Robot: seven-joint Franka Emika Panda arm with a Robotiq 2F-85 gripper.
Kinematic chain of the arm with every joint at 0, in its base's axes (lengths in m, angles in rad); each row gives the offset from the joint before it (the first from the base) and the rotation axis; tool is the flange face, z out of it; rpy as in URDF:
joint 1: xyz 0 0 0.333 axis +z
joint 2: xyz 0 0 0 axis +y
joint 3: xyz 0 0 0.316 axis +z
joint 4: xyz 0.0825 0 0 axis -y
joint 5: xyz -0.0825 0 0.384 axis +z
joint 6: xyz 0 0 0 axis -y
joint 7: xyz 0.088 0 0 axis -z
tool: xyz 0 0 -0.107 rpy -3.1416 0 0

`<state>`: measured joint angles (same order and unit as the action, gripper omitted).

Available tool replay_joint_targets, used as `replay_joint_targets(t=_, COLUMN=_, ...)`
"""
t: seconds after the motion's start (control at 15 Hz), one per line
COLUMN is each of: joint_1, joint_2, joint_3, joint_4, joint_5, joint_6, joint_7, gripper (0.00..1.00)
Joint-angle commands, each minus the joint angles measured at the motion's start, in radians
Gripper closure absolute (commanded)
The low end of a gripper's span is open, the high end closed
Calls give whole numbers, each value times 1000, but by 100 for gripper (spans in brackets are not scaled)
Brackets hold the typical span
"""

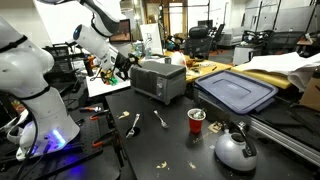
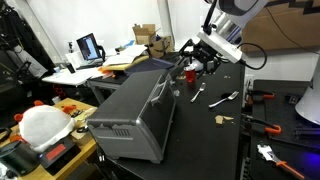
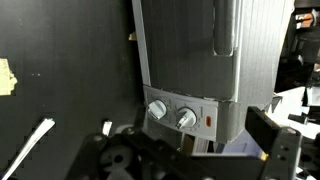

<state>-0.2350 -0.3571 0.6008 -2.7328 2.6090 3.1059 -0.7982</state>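
Gripper (image 3: 190,142) spread wide, empty, hovering just beside knobs (image 3: 158,109) of toaster oven (image 3: 185,50) on black desk (image 3: 60,50).

Toaster oven (image 1: 158,80) on table (image 1: 150,142), cup (image 1: 196,121) nearby

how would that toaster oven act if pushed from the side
The toaster oven looks like a rigid metal box, probably heavy, so likely to slide rather than tip on the black table. Its smooth sides may be slippery; the knobs could turn if bumped.
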Motion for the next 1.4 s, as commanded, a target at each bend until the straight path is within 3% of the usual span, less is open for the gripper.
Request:
replay_joint_targets(t=0.0, joint_1=-90, joint_2=-65, joint_3=122, joint_4=-22, joint_5=-1, joint_6=-7, joint_7=89, gripper=0)
replay_joint_targets(t=0.33, joint_1=-159, joint_2=-82, joint_3=253, joint_4=-22, joint_5=-2, joint_6=-24, joint_7=187, gripper=0)
replay_joint_targets(t=0.93, joint_1=-182, joint_2=-58, joint_3=345, joint_4=-16, joint_5=-2, joint_6=-35, joint_7=220, gripper=0)
replay_joint_targets(t=1.0, joint_1=-371, joint_2=69, joint_3=390, joint_4=78, joint_5=-28, joint_6=-61, joint_7=95, gripper=0)
replay_joint_targets(t=1.07, joint_1=-397, joint_2=85, joint_3=408, joint_4=91, joint_5=-44, joint_6=-60, joint_7=86, gripper=0)
replay_joint_targets(t=1.33, joint_1=-690, joint_2=203, joint_3=577, joint_4=222, joint_5=-111, joint_6=-38, joint_7=-31, gripper=0)
